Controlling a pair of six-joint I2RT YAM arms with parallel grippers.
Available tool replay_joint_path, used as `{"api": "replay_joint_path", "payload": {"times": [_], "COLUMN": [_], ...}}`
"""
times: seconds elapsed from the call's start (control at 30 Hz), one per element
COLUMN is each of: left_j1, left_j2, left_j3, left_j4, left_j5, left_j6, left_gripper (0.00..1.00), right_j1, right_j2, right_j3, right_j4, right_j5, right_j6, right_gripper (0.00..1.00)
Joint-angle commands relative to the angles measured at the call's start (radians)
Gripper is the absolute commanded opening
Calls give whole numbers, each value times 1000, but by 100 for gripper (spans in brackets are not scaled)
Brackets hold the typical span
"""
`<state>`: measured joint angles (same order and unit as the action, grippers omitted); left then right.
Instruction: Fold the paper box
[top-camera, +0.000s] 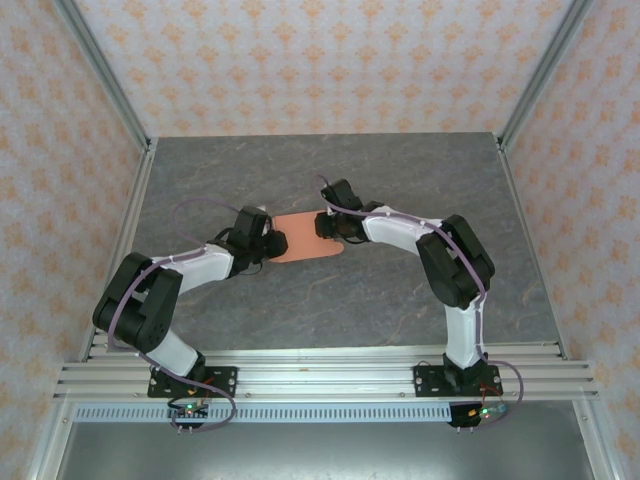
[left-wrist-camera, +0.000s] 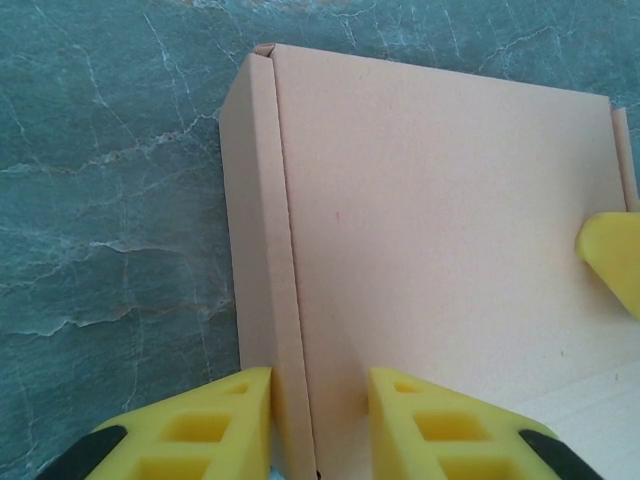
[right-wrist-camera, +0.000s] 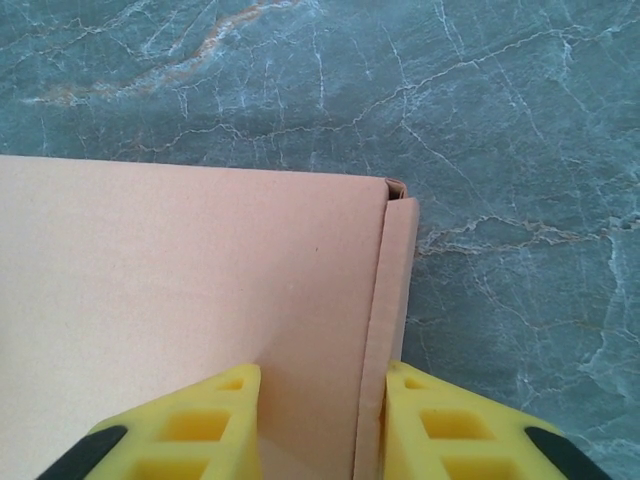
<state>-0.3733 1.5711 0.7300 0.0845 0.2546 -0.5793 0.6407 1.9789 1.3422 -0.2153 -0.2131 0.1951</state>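
Note:
The paper box (top-camera: 305, 242) is salmon-orange card lying mid-table, its base flat and its two side walls folded up. In the left wrist view the box (left-wrist-camera: 440, 200) has its left wall standing between my left gripper's (left-wrist-camera: 320, 400) yellow fingers, the outer finger (left-wrist-camera: 220, 420) against the wall. The right wrist view has the box (right-wrist-camera: 180, 260) with its right wall between my right gripper's (right-wrist-camera: 322, 400) fingers, the outer finger (right-wrist-camera: 440, 420) touching it. From above, the left gripper (top-camera: 275, 240) and right gripper (top-camera: 328, 226) hold opposite ends. A right fingertip (left-wrist-camera: 612, 255) shows across the box.
The table (top-camera: 400, 180) is grey marbled stone with patterned walls on three sides. Aluminium posts (top-camera: 105, 75) rise at the back corners and a rail (top-camera: 320, 375) carries the arm bases at the near edge.

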Motion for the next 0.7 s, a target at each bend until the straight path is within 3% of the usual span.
{"api": "replay_joint_path", "payload": {"times": [0.0, 0.37, 0.67], "left_j1": [-25, -29, -29], "left_j2": [-25, -107, -160], "left_j3": [-27, -50, -4], "left_j4": [-17, -64, -133], "left_j5": [29, -42, -138], "left_j6": [-8, 9, 85], "left_gripper": [30, 54, 63], "right_j1": [0, -22, -27], "right_j2": [36, 32, 23], "right_j3": [33, 111, 173], "right_j4": [-119, -179, -222], "right_j5": [36, 26, 39], "right_j6": [-46, -88, -116], "right_gripper": [32, 49, 65]}}
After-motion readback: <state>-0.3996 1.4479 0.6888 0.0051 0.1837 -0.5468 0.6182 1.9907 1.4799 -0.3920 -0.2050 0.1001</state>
